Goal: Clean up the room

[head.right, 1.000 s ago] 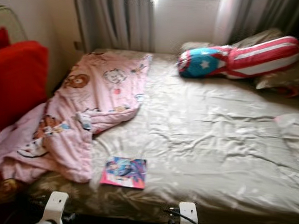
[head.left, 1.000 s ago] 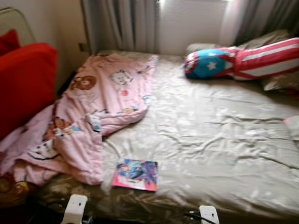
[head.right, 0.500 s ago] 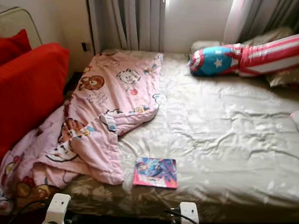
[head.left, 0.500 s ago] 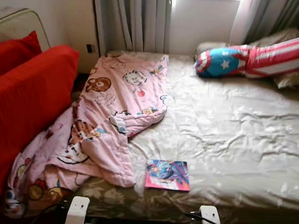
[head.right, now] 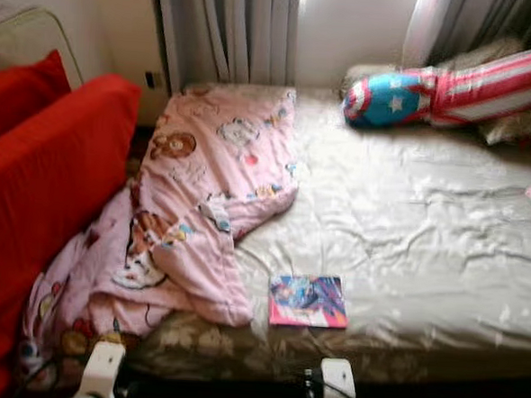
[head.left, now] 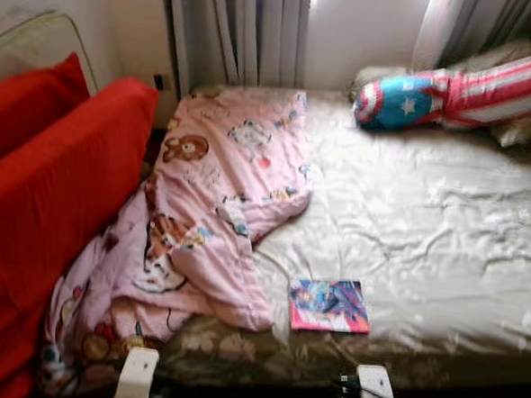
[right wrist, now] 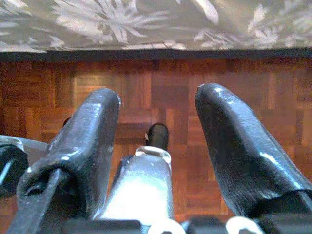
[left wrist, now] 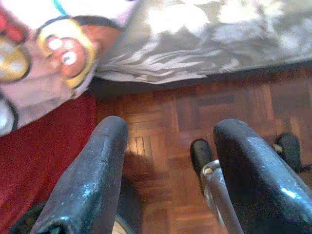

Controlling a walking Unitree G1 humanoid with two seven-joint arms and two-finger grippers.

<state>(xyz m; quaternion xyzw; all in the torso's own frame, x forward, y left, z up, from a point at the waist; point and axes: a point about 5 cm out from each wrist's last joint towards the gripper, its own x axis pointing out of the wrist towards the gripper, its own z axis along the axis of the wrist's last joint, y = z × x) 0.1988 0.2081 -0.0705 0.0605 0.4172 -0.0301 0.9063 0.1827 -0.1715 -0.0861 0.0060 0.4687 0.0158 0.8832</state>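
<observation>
A pink cartoon-print blanket (head.left: 206,213) lies rumpled across the bed's left side and spills off its near left corner. A small colourful book (head.left: 328,305) rests flat near the bed's front edge, just right of the blanket. A blue, red and white striped bolster pillow (head.left: 457,91) lies at the far right by the window. My left gripper (left wrist: 165,165) hangs low over the wooden floor by the bed's edge, open and holding nothing. My right gripper (right wrist: 156,136) hangs likewise, open over the parquet.
The bed (head.left: 427,218) has a wrinkled beige satin sheet. A red sofa (head.left: 48,213) with cushions stands close along the bed's left side. Grey curtains (head.left: 240,31) and a window are behind the bed. More pillows (head.left: 522,129) lie at the far right.
The whole picture has shifted right, so the camera has turned left: more of the red sofa shows and the book sits further right in view. Nothing on the bed has moved.
</observation>
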